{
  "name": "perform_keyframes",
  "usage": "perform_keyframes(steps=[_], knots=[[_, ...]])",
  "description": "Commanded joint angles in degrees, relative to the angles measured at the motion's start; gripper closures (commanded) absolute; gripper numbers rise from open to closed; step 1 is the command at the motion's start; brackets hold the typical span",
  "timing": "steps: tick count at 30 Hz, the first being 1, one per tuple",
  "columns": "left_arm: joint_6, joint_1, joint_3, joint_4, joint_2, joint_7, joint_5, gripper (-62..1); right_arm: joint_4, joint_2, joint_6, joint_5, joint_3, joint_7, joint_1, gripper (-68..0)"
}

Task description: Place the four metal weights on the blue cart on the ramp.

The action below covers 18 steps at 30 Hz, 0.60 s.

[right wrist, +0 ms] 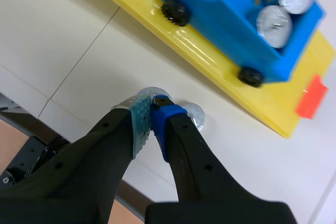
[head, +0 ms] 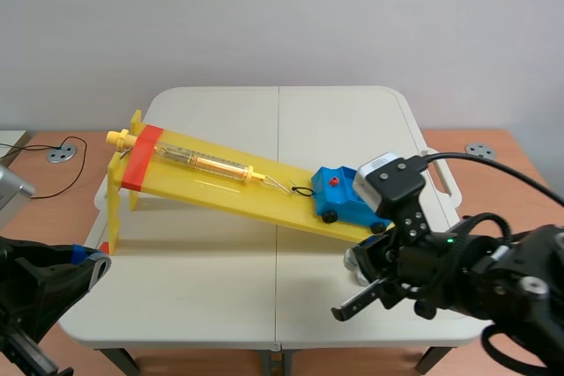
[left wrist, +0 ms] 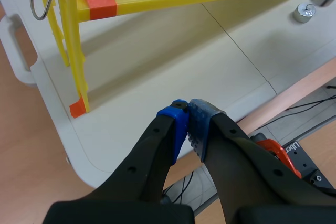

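Blue cart point(right wrist: 210, 9) | two weights point(right wrist: 273, 24) aboard | right pincer point(right wrist: 152, 106) closed

It is bright in here, lit evenly from overhead, so shadows are soft: a broad pale one lies on the table point(head: 203, 305) under the ramp point(head: 220, 184), a darker patch beneath the right arm. The ramp's glossy yellow face carries white streaks of glare beside the cart point(right wrist: 220, 19). The 2 weights point(right wrist: 273, 24) in the cart shine almost white, and the weight point(right wrist: 148, 91) pinched in the right gripper point(right wrist: 153, 100) glints too. Its black fingers point(right wrist: 94, 156) swallow the light
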Motion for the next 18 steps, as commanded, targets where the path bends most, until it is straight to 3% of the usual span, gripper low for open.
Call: perform_keyframes(steps=[1,9,14,18], knots=[[-1.4,-0.5,-1.0,4.0,0.9,-4.9,-2.8,-4.0,8.6,3.2,1.1,6.2,4.3,3.3,-0.5,-0.7],[-1.4,-0.5,-1.0,4.0,0.9,-4.9,-2.8,-4.0,21.3,4.5,4.6,15.8,18.8,-2.3,-9.3,-0.7],[-1.4,-0.5,-1.0,4.0,0.9,-4.9,-2.8,-4.0,26.5,4.5,4.6,20.7,28.3,-5.9,-11.1,-0.6],[-1.4,-0.5,-1.0,4.0,0.9,-4.9,-2.8,-4.0,27.7,4.5,4.5,22.3,33.5,-5.7,-9.9,-0.7]])
